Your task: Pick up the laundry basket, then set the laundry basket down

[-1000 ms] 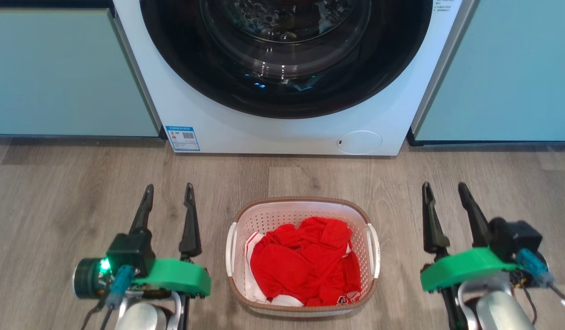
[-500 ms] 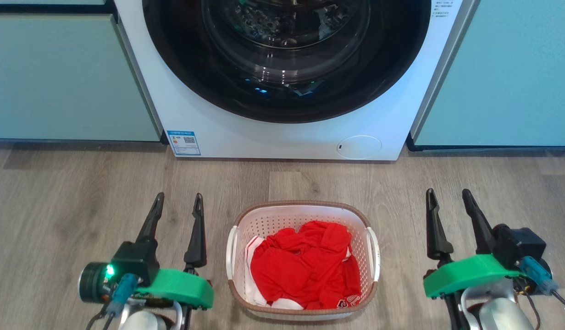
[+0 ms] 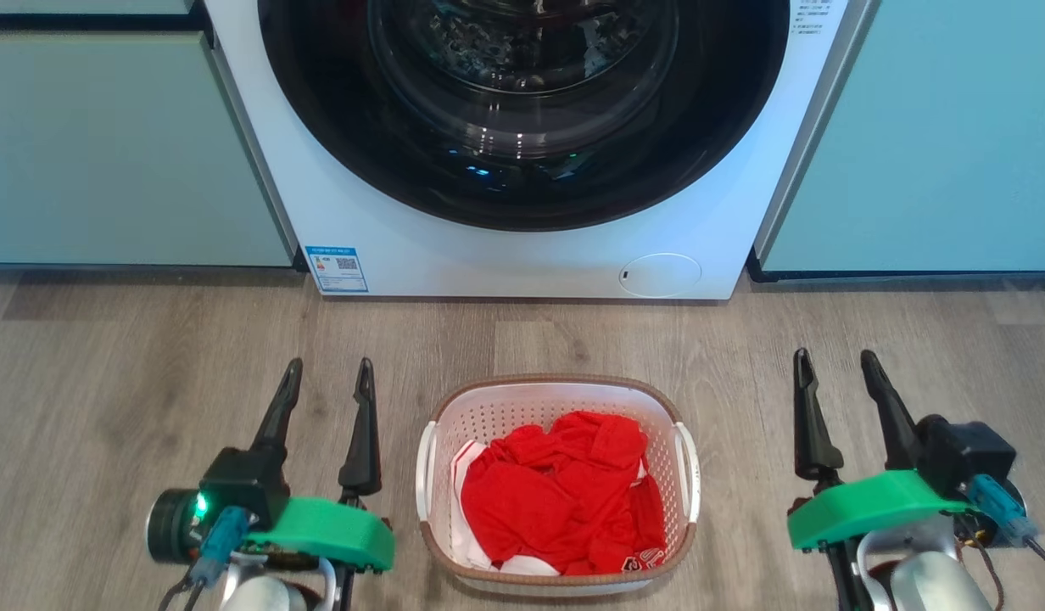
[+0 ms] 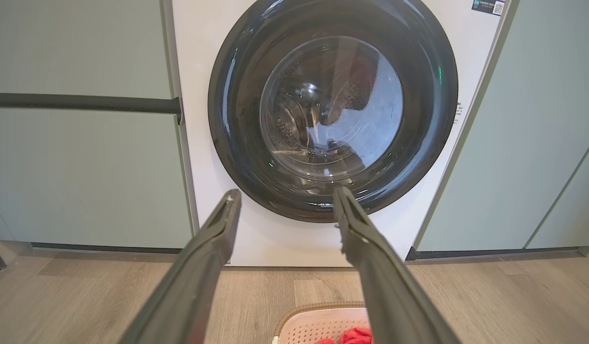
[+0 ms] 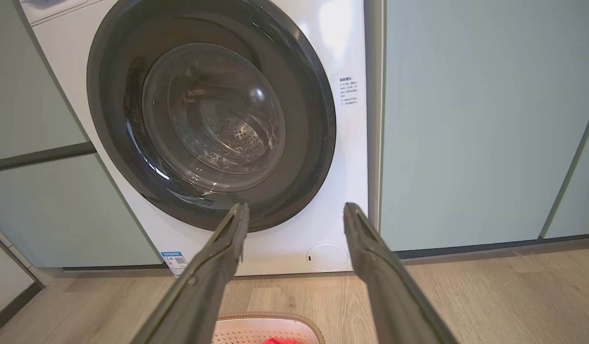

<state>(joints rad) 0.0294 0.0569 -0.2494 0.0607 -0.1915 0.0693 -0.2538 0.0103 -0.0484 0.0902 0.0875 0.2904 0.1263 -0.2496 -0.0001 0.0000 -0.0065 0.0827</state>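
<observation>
The laundry basket [image 3: 505, 407], white perforated plastic with a brown rim and white side handles, stands on the wooden floor between my arms, red clothes piled inside. My left gripper [image 3: 330, 373] is open beside the basket's left side, apart from it. To the basket's right my right gripper [image 3: 836, 365] is open too, farther off. Both point toward the washer. The basket's far rim [image 4: 318, 308] peeks in at the bottom of the left wrist view, between the open fingers [image 4: 218, 234]. Bare floor lies under my right gripper's fingers [image 5: 359, 229].
A white front-loading washer [image 3: 522, 246] with a dark round door [image 3: 522, 110] stands straight ahead, close behind the basket. Pale green cabinet fronts [image 3: 124, 144] flank it on both sides. Bare wooden floor [image 3: 132, 356] lies around both grippers.
The head camera has tilted, so the whole scene sits slightly lower in the picture. Both grippers stay open and the basket stays on the floor.
</observation>
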